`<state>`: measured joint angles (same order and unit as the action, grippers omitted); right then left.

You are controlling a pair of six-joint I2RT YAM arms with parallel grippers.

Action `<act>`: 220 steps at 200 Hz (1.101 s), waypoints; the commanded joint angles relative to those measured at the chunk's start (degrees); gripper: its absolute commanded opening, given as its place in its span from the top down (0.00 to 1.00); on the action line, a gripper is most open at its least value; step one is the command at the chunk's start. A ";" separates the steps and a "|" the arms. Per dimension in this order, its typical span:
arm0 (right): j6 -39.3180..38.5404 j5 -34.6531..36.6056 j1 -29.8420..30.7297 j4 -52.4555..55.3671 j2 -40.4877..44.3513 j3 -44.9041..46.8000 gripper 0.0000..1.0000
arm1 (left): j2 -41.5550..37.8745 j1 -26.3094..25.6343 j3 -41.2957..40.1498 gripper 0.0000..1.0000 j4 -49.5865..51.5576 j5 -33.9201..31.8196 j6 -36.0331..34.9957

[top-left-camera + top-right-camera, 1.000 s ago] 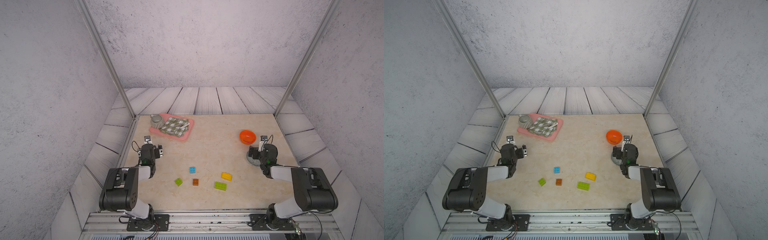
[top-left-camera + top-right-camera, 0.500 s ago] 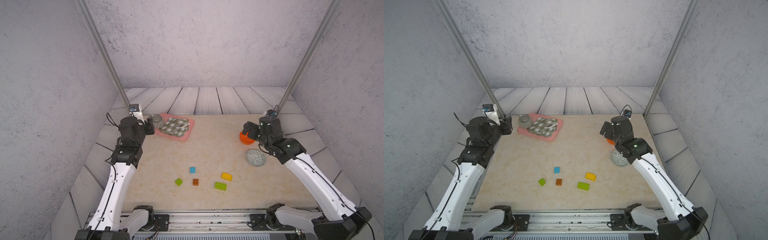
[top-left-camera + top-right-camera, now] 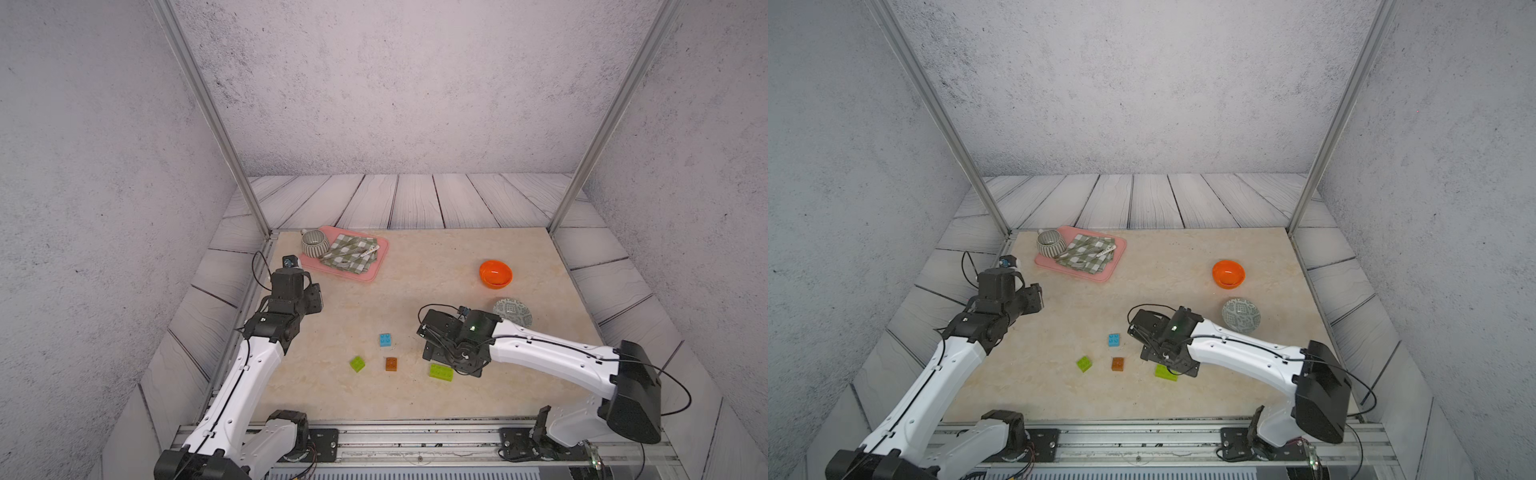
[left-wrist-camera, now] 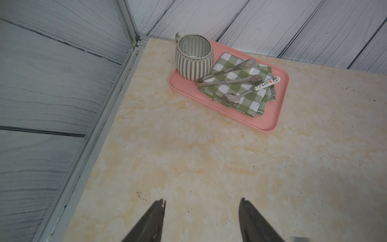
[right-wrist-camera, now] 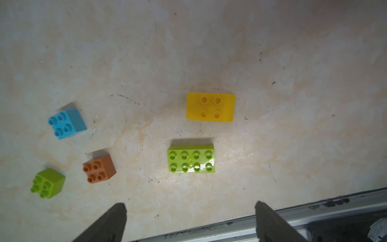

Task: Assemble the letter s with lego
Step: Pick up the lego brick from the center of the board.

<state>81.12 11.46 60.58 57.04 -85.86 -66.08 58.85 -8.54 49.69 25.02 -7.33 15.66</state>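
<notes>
The right gripper (image 5: pixel 190 205) has swung out over the yellow brick (image 5: pixel 210 107) and the long lime-green brick (image 5: pixel 191 159) at near centre, jaws wide and empty, the left gripper (image 4: pixel 202 201) parted and empty at left, so no lego is joined yet

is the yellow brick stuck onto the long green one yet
No, in the right wrist view the yellow brick lies apart from the long green brick, a gap between them.
</notes>
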 commanded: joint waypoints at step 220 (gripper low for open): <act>-9.64 -9.82 -4.90 -10.05 -8.50 6.75 0.01 | 2.01 -1.75 1.41 0.34 0.65 1.62 1.52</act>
<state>72.71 2.94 56.10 47.31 -93.78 -60.62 60.34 -9.82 49.74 25.08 -6.11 16.95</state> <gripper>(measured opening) 0.988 0.660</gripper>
